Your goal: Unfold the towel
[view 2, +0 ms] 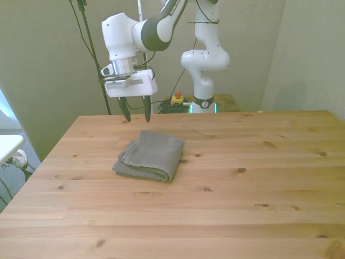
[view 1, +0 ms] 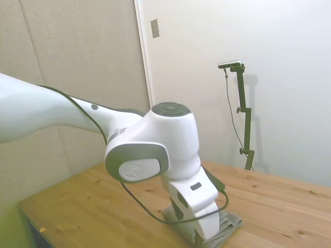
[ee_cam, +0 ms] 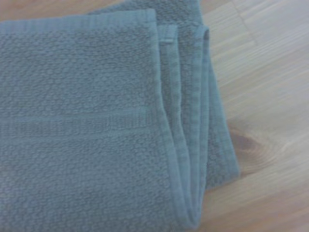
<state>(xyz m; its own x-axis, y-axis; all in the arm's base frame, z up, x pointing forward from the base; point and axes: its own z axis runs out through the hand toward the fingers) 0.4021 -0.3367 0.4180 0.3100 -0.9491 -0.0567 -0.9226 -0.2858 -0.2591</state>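
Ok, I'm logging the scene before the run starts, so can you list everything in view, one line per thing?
towel: one, gray-olive, folded in layers, lying on the table toward the front view's left.
table: one, light wood with knots, bearing the towel.
red button on a yellow box: one, behind the table's far edge by the robot's base.
cables: dark, several, on the wooden stand behind the table.
small gray plate: one, on the wall in the side view.
arm: one, white with gray joints.
gripper: one, dark fingers open, above the table just behind the towel, not touching it.
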